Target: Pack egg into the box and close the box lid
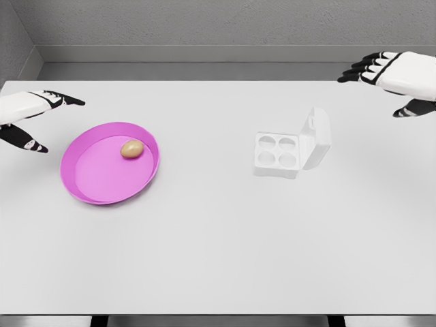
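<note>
Egg point(132, 148), small, tan and smooth-shelled, lies inside a round bright-pink plastic plate point(88, 184) with a raised rim, toward the plate's far right side and close to its wall. The plate sits on the left half of a wide plain white desk point(218, 259), nearer the left edge than the middle and about midway between the far and near edges.

Well apart from it, right of the desk's centre, stands a small white moulded egg box point(277, 155) with four round cups in a two-by-two grid, all of them bare. Its hinged white lid point(317, 138) is open, standing up tilted along the box's right side.

The left hand point(30, 116), white with black fingers, comes in at the desk's left edge, level with the far part of the plate and just beside it without touching. Its fingers point(68, 101) are spread and point rightward, with the thumb splayed toward the near side; they hold nothing.

The right hand point(395, 78), also white with black fingers, hangs over the far right corner of the desk, well apart from the box. Its fingers point(357, 71) are stretched out leftward and loosely apart, the thumb lower and separate, and they hold nothing.
</note>
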You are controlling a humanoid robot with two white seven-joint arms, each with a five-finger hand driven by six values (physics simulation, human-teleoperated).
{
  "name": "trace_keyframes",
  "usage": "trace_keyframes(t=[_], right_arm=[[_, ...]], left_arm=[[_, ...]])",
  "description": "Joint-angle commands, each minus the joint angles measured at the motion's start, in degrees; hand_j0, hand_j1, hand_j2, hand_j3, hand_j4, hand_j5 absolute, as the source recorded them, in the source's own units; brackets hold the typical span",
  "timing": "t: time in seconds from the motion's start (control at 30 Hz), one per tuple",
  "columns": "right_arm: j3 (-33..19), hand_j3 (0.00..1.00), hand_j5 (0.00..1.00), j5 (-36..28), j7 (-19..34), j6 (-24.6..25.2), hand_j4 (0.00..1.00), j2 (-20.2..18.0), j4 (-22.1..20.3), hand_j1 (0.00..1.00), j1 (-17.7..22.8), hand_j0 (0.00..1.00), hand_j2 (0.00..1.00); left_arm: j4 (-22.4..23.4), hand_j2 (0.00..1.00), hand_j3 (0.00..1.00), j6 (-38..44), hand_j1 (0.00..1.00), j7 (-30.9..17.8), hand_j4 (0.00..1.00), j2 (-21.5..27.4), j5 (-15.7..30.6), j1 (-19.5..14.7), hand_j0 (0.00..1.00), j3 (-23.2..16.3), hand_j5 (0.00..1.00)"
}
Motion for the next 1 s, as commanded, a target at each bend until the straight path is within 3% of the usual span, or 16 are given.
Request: trace_keyframes(t=[0.0, 0.07, 0.13, 0.17, 0.27, 0.37, 0.43, 0.57, 0.97], right_arm=[[0.3, 1.0, 1.0, -0.2, 0.0, 0.2, 1.0, 0.4, 0.0, 1.0, 0.0, 1.0, 1.0], [0.2, 1.0, 1.0, -0.3, 0.0, 0.2, 1.0, 0.3, 0.0, 1.0, 0.0, 1.0, 1.0], [-0.3, 1.0, 1.0, -0.3, 0.0, 0.2, 1.0, -0.5, -0.1, 1.0, 0.7, 1.0, 1.0], [-0.7, 1.0, 1.0, -0.4, 0.0, 0.2, 1.0, -2.8, 0.0, 1.0, 1.6, 1.0, 1.0], [-7.9, 1.0, 1.0, -0.6, 0.0, 0.2, 1.0, -4.1, 0.1, 1.0, 9.3, 1.0, 1.0], [-9.2, 1.0, 1.0, -0.6, 0.0, 0.2, 1.0, -4.3, 0.1, 1.0, 14.5, 1.0, 1.0], [-9.1, 1.0, 1.0, -0.5, 0.0, 0.2, 1.0, -4.4, -0.4, 1.0, 15.3, 1.0, 1.0], [-8.7, 1.0, 1.0, -0.4, 0.0, 0.2, 1.0, -4.3, -2.0, 1.0, 16.4, 1.0, 1.0], [-5.6, 1.0, 1.0, -0.3, 0.0, 0.2, 1.0, -3.9, -3.2, 1.0, 18.2, 1.0, 1.0]], left_arm=[[0.0, 1.0, 1.0, 0.1, 1.0, 0.0, 1.0, -0.1, 0.3, 0.0, 1.0, -0.2, 1.0], [0.0, 1.0, 1.0, 0.1, 1.0, -0.1, 1.0, -0.9, 0.0, 0.0, 1.0, -0.6, 1.0], [0.2, 1.0, 1.0, 0.1, 1.0, -0.1, 1.0, -4.6, -3.7, -1.3, 1.0, -1.5, 1.0], [0.2, 1.0, 1.0, 0.1, 1.0, -0.1, 1.0, -6.5, -4.2, -2.5, 1.0, -3.6, 1.0], [0.2, 1.0, 1.0, 0.1, 1.0, -0.1, 1.0, -8.5, -4.3, -3.6, 1.0, -6.4, 1.0], [0.3, 1.0, 1.0, 0.1, 1.0, -0.1, 1.0, -9.2, -4.6, -3.6, 1.0, -6.4, 1.0], [0.7, 1.0, 1.0, 0.1, 1.0, -0.1, 1.0, -10.3, -4.7, -3.5, 1.0, -7.0, 1.0], [5.9, 1.0, 1.0, 0.1, 1.0, 0.0, 1.0, -12.7, -4.7, -3.4, 1.0, -7.0, 1.0], [5.6, 0.92, 0.92, 0.1, 0.92, -0.2, 0.92, -14.1, -6.2, -3.2, 0.92, -9.3, 0.92]])
